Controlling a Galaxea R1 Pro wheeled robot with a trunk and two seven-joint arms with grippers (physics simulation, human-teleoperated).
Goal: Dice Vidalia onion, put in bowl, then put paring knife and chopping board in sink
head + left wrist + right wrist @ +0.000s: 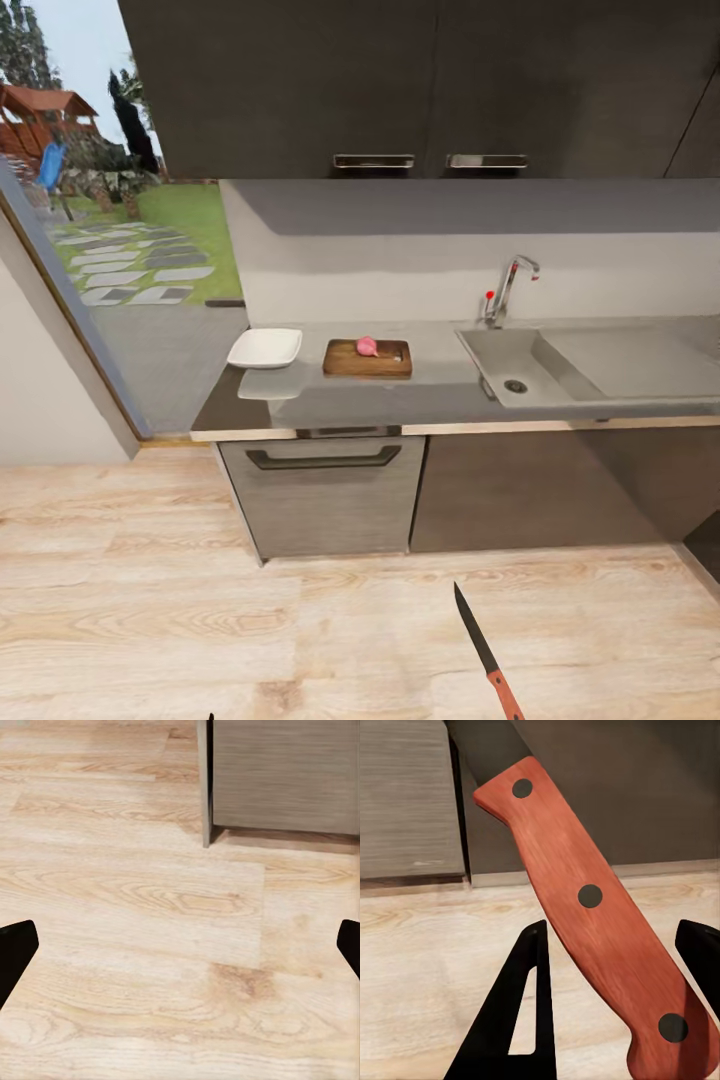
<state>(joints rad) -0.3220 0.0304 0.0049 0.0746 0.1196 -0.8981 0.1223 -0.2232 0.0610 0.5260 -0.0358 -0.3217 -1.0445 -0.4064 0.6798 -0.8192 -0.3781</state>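
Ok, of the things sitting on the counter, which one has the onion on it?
The brown chopping board, between the white bowl and the sink; the pink onion rests on it.

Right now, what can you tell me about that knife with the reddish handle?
The paring knife has a dark, pointed blade and a red-orange handle that looks like wood, set with three dark round rivets. It shows low in the head view, over the light wood floor, blade pointing up and away toward the cabinets, well short of the countertop. In the right wrist view the handle lies between the right hand's black fingers, which appear closed on it.
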